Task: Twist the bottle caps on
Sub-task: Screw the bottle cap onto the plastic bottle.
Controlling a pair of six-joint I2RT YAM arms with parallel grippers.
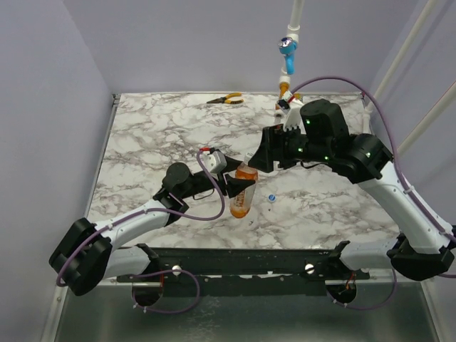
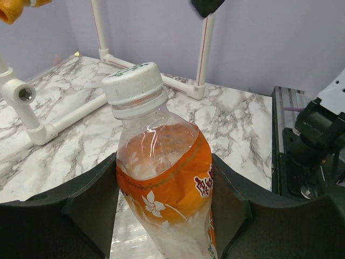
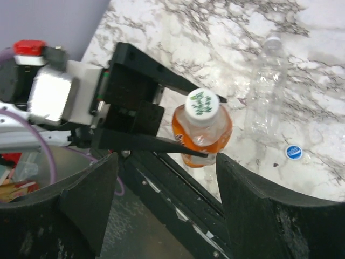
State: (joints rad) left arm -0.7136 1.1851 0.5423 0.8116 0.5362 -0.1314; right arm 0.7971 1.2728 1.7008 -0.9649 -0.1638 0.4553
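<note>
Left hand point(image 2: 161, 216) clamps the orange bottle point(image 1: 244, 191), neck up, with the whitish cap point(image 3: 202, 105) seated on top. Right hand point(image 3: 167, 199), spread wide, hangs just above that cap, fingers either side of it. The blue cap point(image 1: 271, 197) lies on the bench point(image 1: 157, 142), right of the bottle.

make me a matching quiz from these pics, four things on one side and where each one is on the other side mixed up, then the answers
Things
1. orange bottle
2. white cap
3. blue cap
4. pliers

Places
A. lying loose on the table, near the orange bottle
B. at the far side of the table, by the back wall
C. clamped in the left gripper
D. sitting on the neck of the orange bottle

Pairs: 1-C, 2-D, 3-A, 4-B
</note>
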